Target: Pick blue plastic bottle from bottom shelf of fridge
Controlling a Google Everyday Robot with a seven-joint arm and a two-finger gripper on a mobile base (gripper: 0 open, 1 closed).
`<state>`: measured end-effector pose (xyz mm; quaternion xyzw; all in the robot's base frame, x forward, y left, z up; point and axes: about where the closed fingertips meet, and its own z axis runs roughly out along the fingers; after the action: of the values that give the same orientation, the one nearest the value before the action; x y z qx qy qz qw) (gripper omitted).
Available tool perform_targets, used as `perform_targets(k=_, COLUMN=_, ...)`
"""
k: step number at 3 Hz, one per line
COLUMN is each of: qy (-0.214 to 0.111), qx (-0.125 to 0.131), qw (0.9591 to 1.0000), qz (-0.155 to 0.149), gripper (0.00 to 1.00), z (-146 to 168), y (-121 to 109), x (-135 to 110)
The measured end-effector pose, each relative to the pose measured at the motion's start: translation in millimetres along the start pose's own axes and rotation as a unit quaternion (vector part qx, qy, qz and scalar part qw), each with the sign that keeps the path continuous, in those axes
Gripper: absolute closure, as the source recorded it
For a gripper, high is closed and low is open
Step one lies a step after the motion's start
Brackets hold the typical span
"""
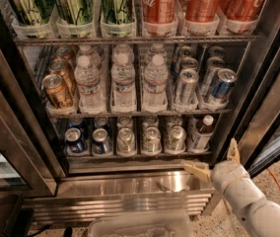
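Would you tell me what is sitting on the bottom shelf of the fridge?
The bottom shelf holds cans in five lanes, two rows visible, and the blue plastic bottle at the right. Anything behind the bottle is hidden. The tool hovers open below the shelf's right end.

Upper left: green cans (76,4); upper right: red cola cans (199,1). Mid-frame: water bottles (123,80), gold cans (57,90) to their left, silver-blue cans (204,80) to their right. Bottom edge: clear tub (140,226). My jaws, spread, lower right.
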<state>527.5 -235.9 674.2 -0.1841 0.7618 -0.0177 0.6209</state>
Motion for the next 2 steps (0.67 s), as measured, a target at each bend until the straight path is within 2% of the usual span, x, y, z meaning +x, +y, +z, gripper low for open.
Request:
perform_targets(k=1, qy=-0.004, qx=0.012, qw=0.9999, qz=0.007, gripper=0.14, z=9.3, y=-5.2, x=3.2)
perform_targets(k=2, qy=-0.003, qx=0.022, qw=0.9997, qz=0.011, gripper=0.23, z=17.5, y=-8.6, x=8.4)
